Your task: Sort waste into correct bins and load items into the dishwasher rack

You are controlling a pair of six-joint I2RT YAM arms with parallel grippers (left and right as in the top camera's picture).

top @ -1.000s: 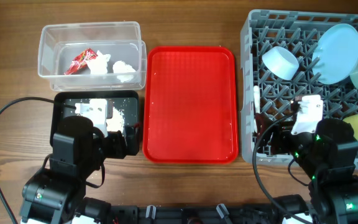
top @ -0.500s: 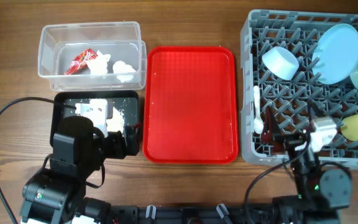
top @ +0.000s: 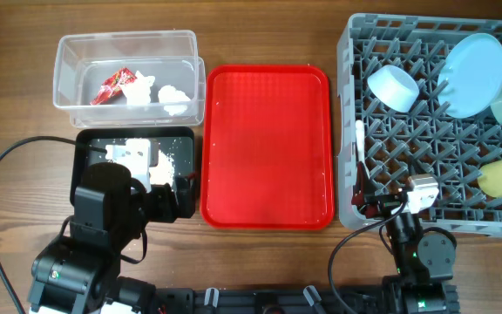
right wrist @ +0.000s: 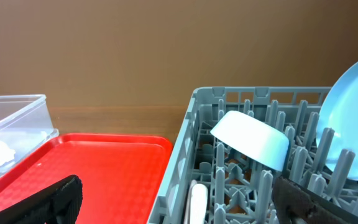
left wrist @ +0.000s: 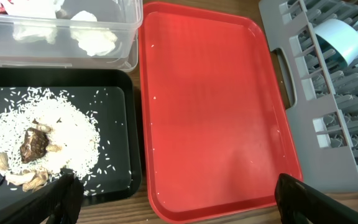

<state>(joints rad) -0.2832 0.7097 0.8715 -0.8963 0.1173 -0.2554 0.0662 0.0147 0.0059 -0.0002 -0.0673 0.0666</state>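
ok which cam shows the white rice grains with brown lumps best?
Left wrist: the white rice pile and brown lumps show close up in the shallow black rectangular tray. Overhead shows only part; the left arm covers the rest. Right wrist shows none of it.

No text, label, brand or number is legible anywhere. The red crinkled wrapper (top: 111, 85), at ten o'clock in the overhead view, bears pale print too small to read.
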